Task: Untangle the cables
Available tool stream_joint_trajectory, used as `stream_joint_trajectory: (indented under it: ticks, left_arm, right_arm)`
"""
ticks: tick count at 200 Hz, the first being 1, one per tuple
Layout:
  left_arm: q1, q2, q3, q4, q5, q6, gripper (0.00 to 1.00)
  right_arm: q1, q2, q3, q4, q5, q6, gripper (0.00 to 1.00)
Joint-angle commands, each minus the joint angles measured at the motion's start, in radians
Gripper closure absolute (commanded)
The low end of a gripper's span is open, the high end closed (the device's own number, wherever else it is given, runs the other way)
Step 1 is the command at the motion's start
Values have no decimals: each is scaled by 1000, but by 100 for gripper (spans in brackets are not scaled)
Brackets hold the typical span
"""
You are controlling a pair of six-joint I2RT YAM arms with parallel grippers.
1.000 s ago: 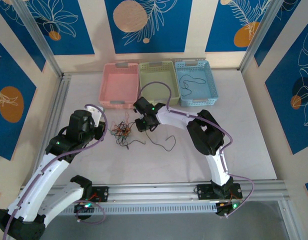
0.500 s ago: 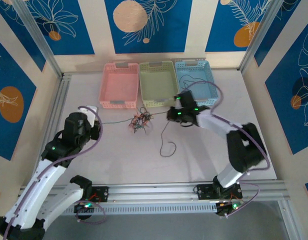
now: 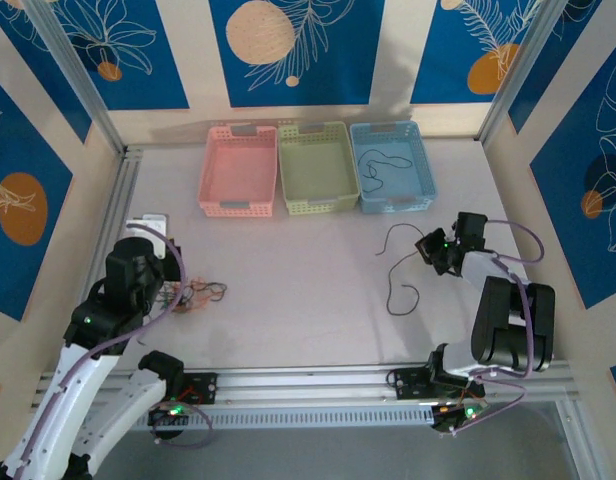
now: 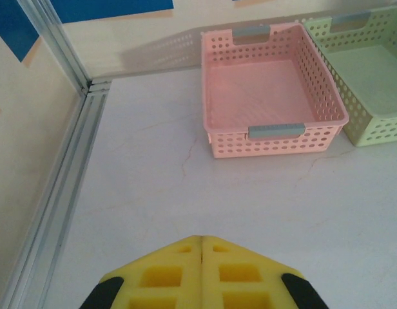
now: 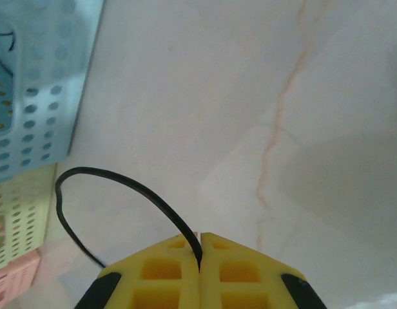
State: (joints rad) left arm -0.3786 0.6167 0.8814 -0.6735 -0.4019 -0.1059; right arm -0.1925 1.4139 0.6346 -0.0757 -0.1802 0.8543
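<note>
A tangle of thin orange-red, green and black cables lies at the near left, right beside my left gripper. In the left wrist view the left gripper has its yellow pads pressed together, and the fingers hide any wire beneath them. A single black cable curls over the table at the right. My right gripper is shut on it partway along. The right wrist view shows that black cable arching out from between the pads of the right gripper.
Three baskets stand in a row at the back: pink, green and blue, the blue one holding a black cable. The pink basket lies ahead of the left gripper. Aluminium rails border the table.
The left gripper has drawn back to the near left and the tangle has come with it. The right gripper has swung far right, pulling the black cable free of the tangle.
</note>
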Motion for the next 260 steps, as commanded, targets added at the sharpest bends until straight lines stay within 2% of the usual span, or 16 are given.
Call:
stream_joint_trajectory:
  ticks: [1,43,68,88,118,143,170,204,232,260]
  left_arm:
    - [11,23,-10,18,68,0,100]
    - [12,42,-15,28,140,8,100]
    - [12,46,-18,35,176,9,100]
    - [12,52,-16,37,215,11,100]
    - [11,49,-18,41,230,11,100]
    - [10,61,-18,41,247,13,100]
    - [10,64,-19,40,254,15,100]
    - [10,68,-21,40,267,18,100]
    - [10,78,-19,40,276,18,100]
    - [10,74,-19,40,276,18,100]
  right_arm:
    - [40,-24,34,26,-46,-5,100]
    - [118,-193,104,-8,-43,-17,100]
    - [195,-276,288,-106,42,-57,100]
    - [236,-257,460,-130,116,-79,100]
    - [241,-113,730,-171,206,-105,100]
    - [235,40,892,-145,319,-89,100]
    - [223,236,1084,-167,348,-57,100]
    - [228,452,1265,-181,419,-37,100]
    - [234,609,1434,-275,494,-46,100]
    - [234,719,1503,-376,491,-24,100]
